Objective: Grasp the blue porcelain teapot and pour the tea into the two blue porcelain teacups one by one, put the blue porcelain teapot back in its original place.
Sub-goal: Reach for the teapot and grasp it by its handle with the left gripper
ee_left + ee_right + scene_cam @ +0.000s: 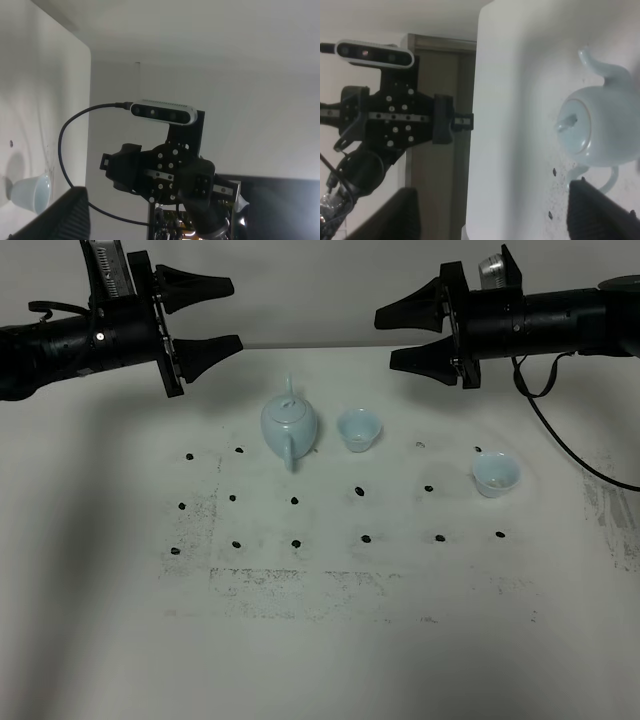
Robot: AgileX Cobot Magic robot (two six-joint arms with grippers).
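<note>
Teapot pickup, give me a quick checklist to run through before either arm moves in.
1. Teapot upright with its lid on: ok.
2. Handle free, nothing touching it: ok.
3. Left gripper open and empty: ok.
4. Right gripper open and empty: ok.
5. Cup beside the teapot and cup further right both upright, each apart from the teapot: ok.
6. Tea inside the teapot: cannot tell, the lid hides it.
</note>
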